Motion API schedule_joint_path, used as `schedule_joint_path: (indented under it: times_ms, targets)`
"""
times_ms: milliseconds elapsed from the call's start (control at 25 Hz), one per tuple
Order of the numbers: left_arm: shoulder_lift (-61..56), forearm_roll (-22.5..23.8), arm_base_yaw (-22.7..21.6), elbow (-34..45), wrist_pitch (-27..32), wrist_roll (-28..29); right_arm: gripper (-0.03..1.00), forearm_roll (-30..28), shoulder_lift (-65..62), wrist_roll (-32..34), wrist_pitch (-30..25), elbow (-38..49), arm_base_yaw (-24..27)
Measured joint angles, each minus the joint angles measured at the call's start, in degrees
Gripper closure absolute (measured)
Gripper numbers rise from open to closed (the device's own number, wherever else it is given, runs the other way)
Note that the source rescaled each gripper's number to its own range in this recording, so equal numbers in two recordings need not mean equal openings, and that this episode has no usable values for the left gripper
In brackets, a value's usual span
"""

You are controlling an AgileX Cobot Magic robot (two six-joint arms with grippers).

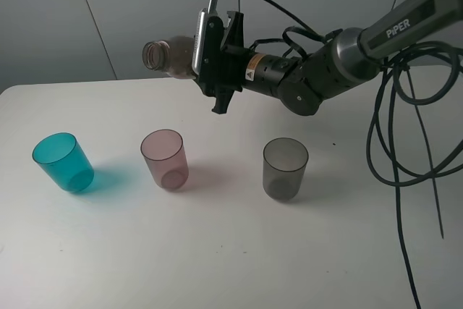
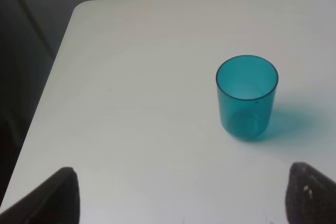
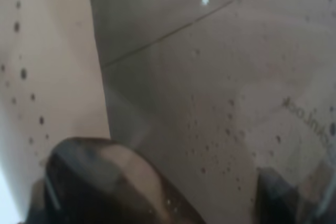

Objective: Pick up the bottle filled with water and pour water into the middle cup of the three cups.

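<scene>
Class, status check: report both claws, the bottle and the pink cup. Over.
Left claw open, near translucent teal plastic tumbler. Right claw shut on smoky brown-grey plastic bottle, tipped sideways, aloft. Translucent pale pink plastic tumbler upright, nothing blocking it.

Soft even light, blurry right wrist view

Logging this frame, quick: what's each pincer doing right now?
Left pincer: open, holding nothing.
Right pincer: shut on the bottle, which lies tipped on its side in the air.
</scene>
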State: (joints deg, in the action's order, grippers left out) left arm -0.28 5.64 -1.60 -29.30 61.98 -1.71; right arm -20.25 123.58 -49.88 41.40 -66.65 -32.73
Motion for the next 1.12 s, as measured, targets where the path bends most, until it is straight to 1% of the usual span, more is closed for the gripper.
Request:
schedule_joint_path:
  times_ms: [200, 440, 680, 840, 1120]
  targets:
    - [0.0, 0.0, 0.0, 0.0, 0.0, 0.0, 0.97, 0.0, 0.0, -7.9, -0.5, 0.0, 0.0]
    - [0.0, 0.0, 0.0, 0.0, 0.0, 0.0, 0.97, 0.0, 0.0, -15.7, -0.5, 0.0, 0.0]
    - [0.0, 0.0, 0.0, 0.0, 0.0, 0.0, 0.97, -0.5, 0.0, -17.8, -0.5, 0.0, 0.0]
    - [0.0, 0.0, 0.0, 0.0, 0.0, 0.0, 0.97, -1.4, 0.0, -20.2, -0.5, 0.0, 0.0]
    - [0.0, 0.0, 0.0, 0.0, 0.0, 0.0, 0.97, -1.4, 0.0, -23.7, -0.5, 0.0, 0.0]
